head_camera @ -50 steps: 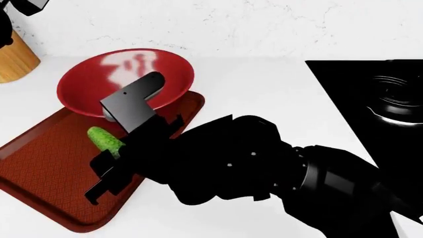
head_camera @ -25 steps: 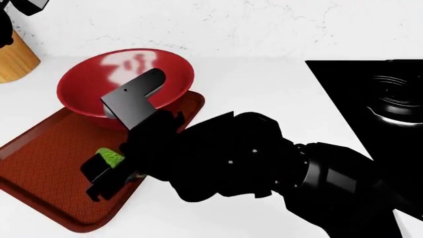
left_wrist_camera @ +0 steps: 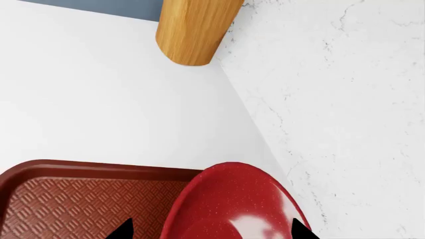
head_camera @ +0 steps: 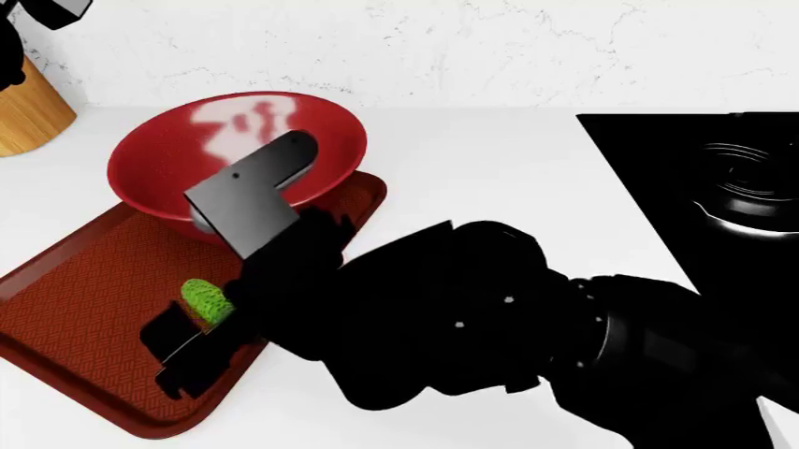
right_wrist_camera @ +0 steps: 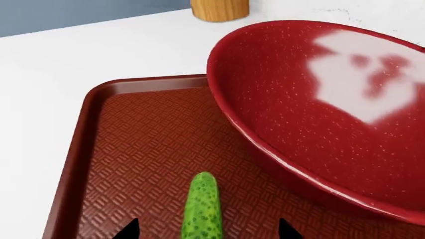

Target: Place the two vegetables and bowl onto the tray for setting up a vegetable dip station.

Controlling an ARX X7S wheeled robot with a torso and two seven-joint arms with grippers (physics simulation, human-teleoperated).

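Note:
The cucumber (right_wrist_camera: pixel 202 209) lies on the tray (right_wrist_camera: pixel 133 144), just in front of the red bowl (right_wrist_camera: pixel 332 109). My right gripper (right_wrist_camera: pixel 207 231) is open, its two fingertips wide apart on either side of the cucumber with gaps to it. In the head view the cucumber (head_camera: pixel 206 299) peeks out beside the right gripper (head_camera: pixel 187 341), and the bowl (head_camera: pixel 238 150) rests on the tray's (head_camera: pixel 75 309) far corner. My left gripper (left_wrist_camera: pixel 209 234) is open, hovering over the bowl (left_wrist_camera: pixel 232 209) and tray (left_wrist_camera: pixel 79 199). The carrot is out of view.
A wooden block (head_camera: pixel 25 112) stands at the back left by the marble wall (left_wrist_camera: pixel 345 99). A black cooktop (head_camera: pixel 712 187) fills the right side of the white counter (head_camera: pixel 500 159). My right arm covers the near middle.
The right gripper has shifted toward the tray's near part, and the cucumber with it. The cucumber is now mostly hidden behind the fingers. The bowl has not moved.

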